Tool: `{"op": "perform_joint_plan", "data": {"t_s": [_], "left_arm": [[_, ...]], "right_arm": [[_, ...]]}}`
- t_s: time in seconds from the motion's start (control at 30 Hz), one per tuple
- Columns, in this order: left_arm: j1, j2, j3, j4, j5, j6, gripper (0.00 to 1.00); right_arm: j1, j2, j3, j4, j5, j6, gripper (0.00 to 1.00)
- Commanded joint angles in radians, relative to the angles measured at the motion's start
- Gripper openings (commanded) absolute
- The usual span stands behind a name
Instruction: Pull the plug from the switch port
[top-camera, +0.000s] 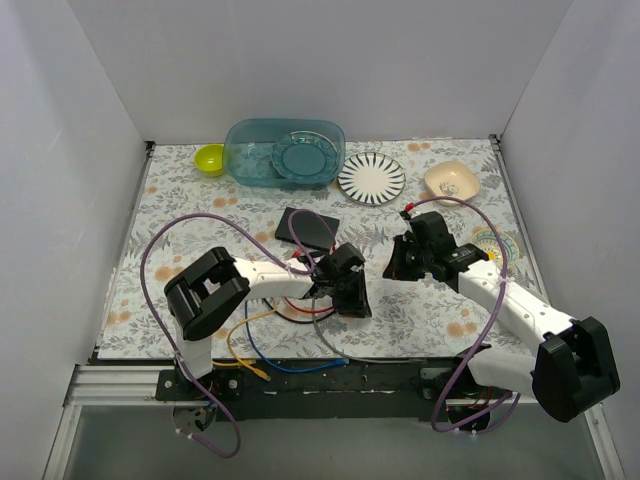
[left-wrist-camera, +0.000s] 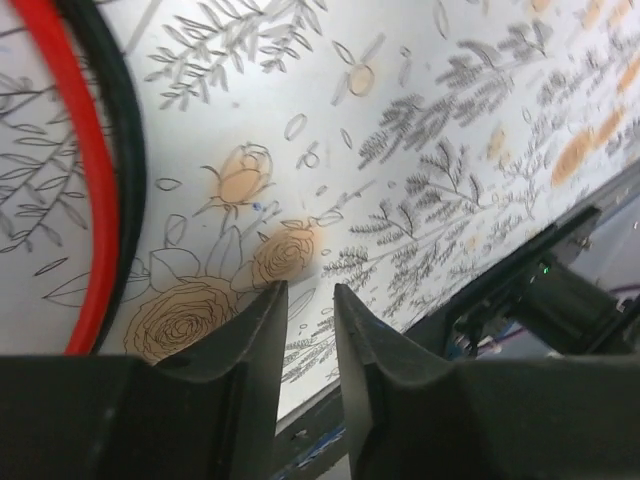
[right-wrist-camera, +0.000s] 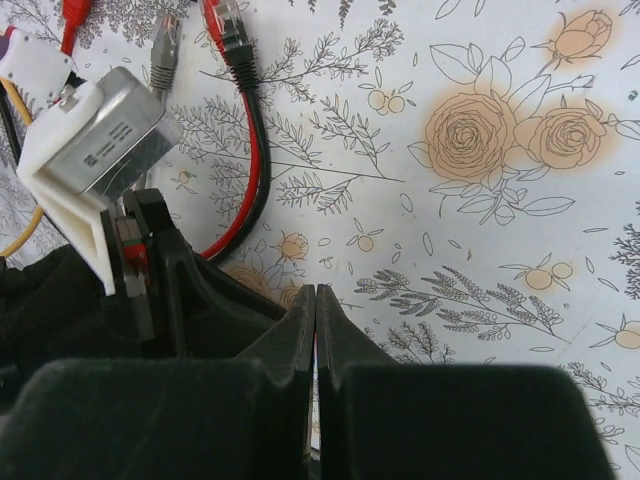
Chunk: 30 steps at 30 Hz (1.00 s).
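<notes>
Black switch (top-camera: 305, 228) lies with its long axis roughly left-right; left hand (left-wrist-camera: 310, 292) slightly apart, right hand (right-wrist-camera: 316, 295) together.

Ahead of the left fingers (left-wrist-camera: 255, 340) the table (top-camera: 180, 185) wore a pale cloth (left-wrist-camera: 430, 120) printed with grey sprigs and orange roses; the same print ran ahead of the right fingers (right-wrist-camera: 300, 330). Plain white walls (top-camera: 300, 60) enclosed the table beyond and to either side of them. Light was soft and even, shadows faint.
</notes>
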Motion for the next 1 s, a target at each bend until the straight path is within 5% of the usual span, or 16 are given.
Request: {"op": "perform_joint_plan", "data": {"t_s": [0.0, 0.13, 0.3, 0.5, 0.67, 0.8, 0.97], "left_arm": [[0.033, 0.065, 0.054, -0.299, -0.190, -0.084, 0.21], [0.086, 0.029, -0.003, -0.519, -0.304, -0.172, 0.02], [0.218, -0.065, -0.177, -0.678, -0.370, -0.303, 0.00], [0.543, -0.357, -0.362, -0.750, -0.420, -0.359, 0.00], [0.851, -0.546, -0.376, -0.775, -0.447, -0.284, 0.03], [1.170, -0.586, -0.362, -0.761, -0.421, -0.203, 0.05], [1.355, -0.570, -0.257, -0.753, -0.422, -0.141, 0.05]], "right_arm": [[0.002, -0.047, 0.037, -0.024, 0.025, -0.011, 0.02], [0.003, -0.061, 0.036, -0.027, 0.025, -0.012, 0.02], [0.002, -0.061, 0.036, -0.015, 0.022, -0.009, 0.02], [0.003, -0.047, 0.039, -0.001, -0.004, 0.000, 0.02], [0.005, -0.033, 0.036, 0.003, -0.028, 0.005, 0.02], [0.008, -0.029, 0.033, 0.003, -0.038, 0.005, 0.02], [0.018, -0.036, 0.025, -0.003, -0.030, -0.003, 0.02]]}}
